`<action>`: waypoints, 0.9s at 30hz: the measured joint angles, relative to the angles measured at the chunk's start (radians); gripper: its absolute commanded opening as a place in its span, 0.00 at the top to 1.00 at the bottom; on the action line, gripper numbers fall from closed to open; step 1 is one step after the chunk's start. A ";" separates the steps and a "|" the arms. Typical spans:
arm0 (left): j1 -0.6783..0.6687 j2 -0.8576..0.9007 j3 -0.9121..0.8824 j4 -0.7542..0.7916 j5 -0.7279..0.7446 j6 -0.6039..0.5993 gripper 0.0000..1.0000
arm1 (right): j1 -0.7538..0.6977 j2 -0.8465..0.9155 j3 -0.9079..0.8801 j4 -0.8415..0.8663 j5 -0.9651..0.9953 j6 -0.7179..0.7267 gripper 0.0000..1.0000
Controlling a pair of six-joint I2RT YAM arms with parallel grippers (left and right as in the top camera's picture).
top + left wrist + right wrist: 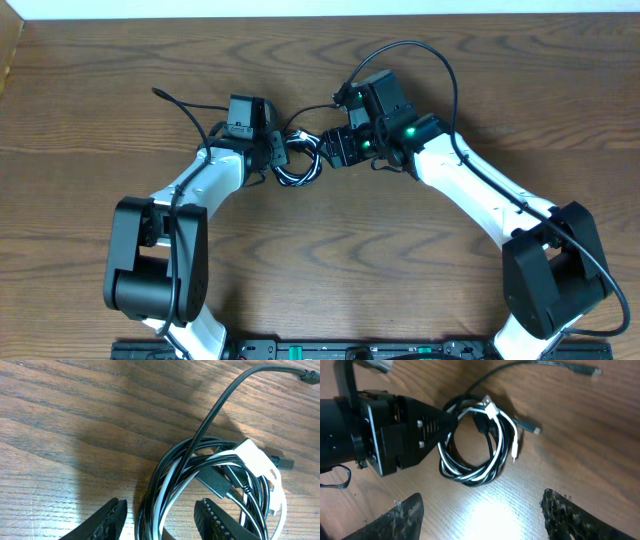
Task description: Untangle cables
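Brown wood-grain table [90, 110], evenly lit.

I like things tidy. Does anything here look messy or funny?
Yes: the black and white cables lie twisted together in one loop on the table, and one black end strays off by itself. The left pincer stands open astride the loop. Nothing looks broken or spilled.

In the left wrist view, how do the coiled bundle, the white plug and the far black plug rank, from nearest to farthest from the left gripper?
1. The coiled bundle, bottom centre, between the fingers of the left gripper.
2. The white plug, right of centre.
3. The far black plug, top right corner.
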 measured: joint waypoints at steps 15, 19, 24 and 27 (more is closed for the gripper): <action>0.000 0.056 0.002 0.024 0.131 -0.074 0.92 | 0.005 0.000 -0.015 -0.026 0.145 -0.138 0.40; 0.000 0.057 0.002 0.031 0.201 -0.051 0.92 | 0.005 0.000 -0.023 -0.025 0.180 -0.158 0.49; -0.004 0.058 0.002 0.045 0.271 -0.008 0.92 | 0.005 0.000 -0.024 -0.028 0.200 -0.201 0.56; -0.011 0.058 0.002 0.045 0.285 0.005 0.92 | 0.005 0.001 -0.024 -0.045 0.203 -0.214 0.51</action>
